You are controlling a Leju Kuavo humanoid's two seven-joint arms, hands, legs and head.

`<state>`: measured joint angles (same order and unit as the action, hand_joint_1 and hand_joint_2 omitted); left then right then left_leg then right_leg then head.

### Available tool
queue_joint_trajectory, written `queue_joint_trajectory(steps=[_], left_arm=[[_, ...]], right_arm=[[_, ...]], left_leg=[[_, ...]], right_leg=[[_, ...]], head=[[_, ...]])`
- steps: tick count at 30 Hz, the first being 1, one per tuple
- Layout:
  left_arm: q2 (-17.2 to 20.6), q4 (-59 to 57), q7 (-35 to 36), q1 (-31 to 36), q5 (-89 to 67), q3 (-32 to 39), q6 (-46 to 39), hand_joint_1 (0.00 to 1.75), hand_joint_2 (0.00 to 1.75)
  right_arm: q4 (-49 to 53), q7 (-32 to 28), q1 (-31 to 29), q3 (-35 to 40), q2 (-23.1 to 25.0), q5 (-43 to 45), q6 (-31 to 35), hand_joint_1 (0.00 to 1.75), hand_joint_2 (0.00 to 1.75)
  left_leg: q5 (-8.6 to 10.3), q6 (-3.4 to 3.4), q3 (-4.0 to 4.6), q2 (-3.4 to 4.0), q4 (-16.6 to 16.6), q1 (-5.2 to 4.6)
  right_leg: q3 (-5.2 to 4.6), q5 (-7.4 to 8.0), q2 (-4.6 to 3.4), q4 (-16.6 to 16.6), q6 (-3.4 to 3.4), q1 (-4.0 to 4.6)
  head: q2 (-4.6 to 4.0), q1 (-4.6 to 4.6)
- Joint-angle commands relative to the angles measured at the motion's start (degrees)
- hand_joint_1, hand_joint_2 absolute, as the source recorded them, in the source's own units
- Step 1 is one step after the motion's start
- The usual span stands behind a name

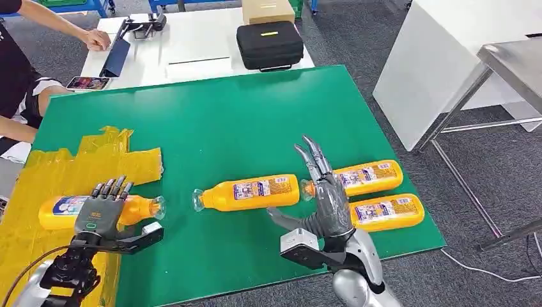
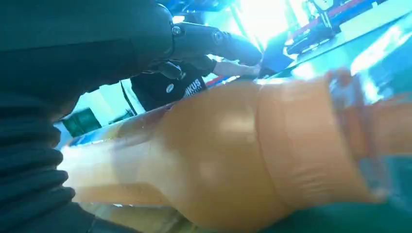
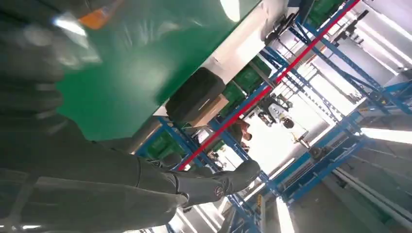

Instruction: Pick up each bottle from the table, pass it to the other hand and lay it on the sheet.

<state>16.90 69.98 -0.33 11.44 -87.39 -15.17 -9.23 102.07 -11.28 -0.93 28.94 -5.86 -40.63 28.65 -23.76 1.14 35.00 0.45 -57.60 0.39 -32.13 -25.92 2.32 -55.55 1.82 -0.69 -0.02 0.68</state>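
So left hand [image 1: 102, 208] sits over the bottle on the sheet [image 1: 137, 209], fingers draped across its body at roughly 8 o'clock of the green counter [image 1: 211, 115]; whether it grips or just rests on top I cannot tell, the left wrist view gives a blurred orange bottle close by the palm. Bottle lies flat, cap end pointing to 3 o'clock, body on the yellow sheet [image 1: 57, 173], neck just at or past the sheet's edge. Judging by that, this is the lay-down step, bottle put on its side so it won't roll off or tip

Right hand [image 1: 323, 192] is at about 5 o'clock, fingers spread wide and pointing to 12, holding nothing, hovering above the counter near three more bottles. Middle bottle [image 1: 249, 192] lies at centre-bottom, well apart from the sheet; upper right bottle [image 1: 367, 176] and lower right bottle [image 1: 387, 212] lie side by side toward 4 o'clock, partly behind the hand. All lie flat and parallel, handy for a grasp from above; right hand seems staged for the next pick

Surface: green mat on the counter, crinkled yellow plastic sheet at 8–9 o'clock. Room: white table at 12 o'clock with black case [image 1: 269, 45] and cardboard box, a person's arm [image 1: 61, 25] at 11, grey carpet floor, metal table frame at 2–3
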Motion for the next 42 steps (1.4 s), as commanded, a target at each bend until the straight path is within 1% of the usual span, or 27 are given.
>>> queue_joint_trajectory(steps=[1,3,7,9,10,11,12,14,15,16,18,20,21,23,24,25,27,28,29,30,31,32,34,35,37,40,42], left_arm=[[-6.59,4.94,-0.71,-0.75,9.51,4.73,-0.52,0.0,1.75],[-6.48,9.06,-1.18,-1.61,12.99,4.63,0.78,0.0,1.75],[-6.48,9.06,-1.18,-1.61,12.99,4.63,0.78,0.0,1.75],[-6.33,9.08,-1.18,-1.69,12.99,4.7,0.77,0.0,1.75],[-6.33,9.08,-1.18,-1.69,12.99,4.7,0.77,0.0,1.75],[-6.33,9.08,-1.18,-1.69,12.99,4.7,0.77,0.0,1.75],[-6.58,9.61,-1.85,-1.92,14.73,4.93,0.12,0.0,1.75],[-6.32,14.18,-2.44,-2.89,17.25,4.82,-1.14,0.0,1.75],[-6.49,16.51,-2.46,-3.32,19.22,5.12,-1.06,0.0,1.75],[-6.77,19.38,-1.68,-3.62,20.7,5.57,-0.83,0.0,1.75],[-7.21,22.4,-0.83,-3.93,22.81,6.14,-0.33,0.0,1.75],[-8.26,24.84,-2.84,-4.18,30.29,6.92,0.04,0.0,1.75],[-8.91,25.73,-5.54,-4.42,36.88,6.91,0.62,0.0,1.75],[-9.31,26.94,-9.55,-5.29,45.77,6.44,1.65,0.0,1.75],[-9.66,27.94,-11.84,-6.24,51.39,6.19,2.14,0.0,1.75],[-9.36,29.44,-13.21,-7.91,55.12,5.72,2.36,0.0,1.75],[-8.53,31.72,-13.53,-10.28,56.41,5.14,2.64,0.0,1.75],[-8.85,33.08,-13.77,-11.13,57.3,4.98,2.98,0.0,1.75],[-9.17,33.9,-13.92,-11.38,58.17,4.84,3.48,0.0,1.75],[-9.76,34.83,-14.26,-11.52,59.67,4.75,4.28,0.0,1.75],[-10.16,35.41,-14.38,-11.52,59.95,4.5,4.5,0.0,1.75],[-10.19,35.72,-14.32,-11.52,59.96,4.38,4.6,0.0,1.75],[-10.23,35.77,-14.19,-11.37,59.95,4.28,4.72,0.0,1.75],[-10.2,35.7,-14.19,-11.33,59.95,4.33,4.7,0.0,1.75],[-10.08,35.85,-14.59,-11.35,60.08,4.11,5.12,0.0,1.75],[-10.32,36.78,-14.68,-11.46,58.68,3.44,5.25,0.0,1.75],[-10.51,37.28,-14.19,-11.61,57.85,3.37,5.05,0.0,1.75]], right_arm=[[-2.92,0.56,-0.24,-2.38,0.41,-0.51,0.58,0.0,1.75],[-3.09,0.9,-0.18,-2.5,0.48,-0.98,0.79,0.0,1.75],[-3.09,0.9,-0.18,-2.5,0.48,-0.98,0.79,0.0,1.75],[-3.08,0.91,-0.19,-2.47,0.5,-0.99,0.77,0.0,1.75],[-3.08,0.91,-0.19,-2.47,0.5,-0.99,0.77,0.0,1.75],[-3.08,0.91,-0.19,-2.47,0.5,-0.99,0.77,0.0,1.75],[-3.02,1.12,-0.2,-2.48,0.5,-1.28,0.76,0.0,1.75],[-3.03,1.49,-0.23,-2.66,0.55,-2.07,0.87,0.0,1.75],[-3.13,1.75,-0.35,-2.77,0.51,-2.99,0.87,0.0,1.75],[-3.23,2.13,-0.51,-2.99,0.42,-4.41,0.94,0.0,1.75],[-3.52,2.73,-1.14,-3.37,0.26,-6.78,0.94,0.0,1.75],[-4.8,5.0,-2.37,-3.86,-0.66,-11.13,0.06,0.0,1.75],[-5.98,8.06,-3.41,-3.69,-1.98,-14.56,-3.82,0.0,1.75],[-8.1,10.23,-5.6,-3.48,-3.33,-16.87,-9.11,0.0,1.75],[-10.15,11.79,-7.71,-2.75,-4.15,-19.34,-13.28,0.0,1.75],[-13.1,11.4,-11.07,-1.81,-3.96,-19.38,-16.48,0.0,1.75],[-17.75,10.21,-16.66,-0.55,-3.03,-17.54,-20.4,0.0,1.75],[-21.17,10.94,-20.83,1.21,-3.19,-16.94,-23.59,0.0,1.75],[-23.38,10.93,-23.26,2.01,-3.17,-16.14,-25.08,0.0,1.75],[-27.01,10.92,-26.77,3.95,-3.5,-15.35,-27.33,0.0,1.75],[-29.83,10.83,-29.31,5.66,-3.56,-15.29,-28.83,0.0,1.75],[-31.26,10.75,-30.31,6.02,-3.24,-14.96,-29.0,0.0,1.75],[-31.87,10.7,-30.62,6.16,-3.03,-14.76,-28.92,0.0,1.75],[-31.82,10.67,-30.46,6.24,-3.07,-14.71,-28.82,0.0,1.75],[-32.61,10.24,-31.45,7.69,-3.09,-13.43,-30.87,0.0,1.75],[-38.37,9.73,-35.88,10.93,-1.05,-12.82,-32.21,0.0,1.75],[-42.79,9.47,-38.86,13.55,0.48,-12.39,-32.68,0.0,1.75]], left_leg=[[-0.07,-0.02,-0.25,-0.11,0.06,0.0],[-0.04,-0.02,-0.1,-0.09,0.01,0.01],[-0.03,-0.02,-0.07,-0.02,0.03,0.01],[-0.11,-0.06,-0.32,-0.04,0.08,0.0],[-0.05,-0.03,-0.13,-0.01,0.05,-0.02],[-0.08,-0.05,-0.23,-0.02,0.06,-0.05],[-0.03,-0.03,-0.08,-0.01,0.04,-0.06],[-0.13,-0.07,-0.39,-0.06,0.09,-0.07],[-0.06,-0.03,-0.09,0.0,0.02,-0.05],[-0.05,-0.02,-0.03,0.01,0.0,-0.05],[-0.06,-0.02,-0.02,-0.02,-0.03,-0.03],[-0.1,-0.03,-0.11,-0.03,-0.04,-0.03],[-0.06,-0.02,-0.04,0.01,-0.02,-0.05],[-0.08,-0.01,-0.11,0.05,-0.01,-0.05],[-0.13,-0.02,-0.26,0.05,0.01,-0.07],[-0.09,-0.01,-0.2,0.09,0.04,-0.08],[-0.06,0.0,-0.07,0.27,0.03,-0.08],[-0.14,-0.02,-0.25,0.54,0.04,-0.09],[-0.09,-0.01,-0.11,0.49,0.02,-0.13],[-0.13,-0.02,-0.22,0.61,0.02,-0.13],[-0.1,-0.02,-0.12,0.56,-0.01,-0.11],[-0.02,0.01,-0.04,0.39,0.0,-0.12],[-0.05,0.0,-0.28,0.36,0.02,-0.1],[0.06,0.08,-0.08,0.17,0.01,-0.1],[0.06,0.08,-0.15,0.1,0.04,-0.1],[-0.03,0.07,-0.24,0.27,0.01,-0.11],[0.04,0.09,-0.03,0.29,0.0,-0.12]], right_leg=[[0.32,-0.09,-0.1,0.11,-0.06,-0.02],[0.16,-0.06,-0.06,0.06,-0.04,-0.01],[0.12,-0.03,-0.09,0.06,-0.04,-0.02],[0.38,-0.12,-0.2,0.11,-0.11,-0.05],[0.17,-0.04,-0.13,0.08,-0.06,-0.02],[0.28,-0.08,-0.18,0.1,-0.09,-0.02],[0.11,-0.02,-0.1,0.06,-0.05,-0.02],[0.44,-0.14,-0.23,0.12,-0.12,-0.04],[0.12,-0.04,-0.15,0.05,-0.06,-0.01],[0.06,-0.03,-0.14,0.04,-0.05,0.0],[0.07,-0.04,-0.12,0.04,-0.04,0.02],[0.16,-0.08,-0.16,0.04,-0.06,0.01],[0.09,-0.04,-0.15,0.04,-0.04,0.0],[0.17,-0.03,-0.22,0.07,-0.04,-0.02],[0.33,-0.08,-0.31,0.1,-0.07,-0.04],[0.26,-0.03,-0.31,0.11,-0.05,-0.05],[0.08,0.06,-0.4,0.08,-0.03,-0.05],[0.16,0.07,-0.75,0.09,-0.06,-0.06],[0.05,0.09,-0.64,0.04,-0.03,-0.08],[0.13,0.08,-0.83,0.04,-0.06,-0.1],[0.06,0.11,-0.73,0.02,-0.03,-0.05],[0.0,0.12,-0.52,0.02,0.02,-0.06],[0.24,0.05,-0.63,0.06,-0.04,-0.05],[0.09,0.07,-0.26,0.05,0.04,-0.05],[0.19,0.04,-0.19,0.08,0.02,-0.05],[0.25,0.01,-0.42,0.04,0.0,-0.06],[0.06,0.08,-0.37,-0.01,0.03,-0.06]], head=[[0.0,0.0],[0.0,-0.02],[0.0,-0.02],[0.0,0.0],[0.0,0.0],[0.02,0.0],[0.0,0.0],[0.0,0.0],[0.0,0.0],[0.0,0.0],[0.0,0.0],[0.0,-0.02],[0.0,0.0],[0.0,0.0],[0.0,0.0],[0.0,0.0],[0.0,0.0],[0.0,0.0],[0.0,-0.02],[0.0,0.0],[0.0,0.02],[0.0,0.02],[0.0,0.02],[0.0,0.0],[0.0,0.0],[0.0,0.0],[0.0,0.0]])
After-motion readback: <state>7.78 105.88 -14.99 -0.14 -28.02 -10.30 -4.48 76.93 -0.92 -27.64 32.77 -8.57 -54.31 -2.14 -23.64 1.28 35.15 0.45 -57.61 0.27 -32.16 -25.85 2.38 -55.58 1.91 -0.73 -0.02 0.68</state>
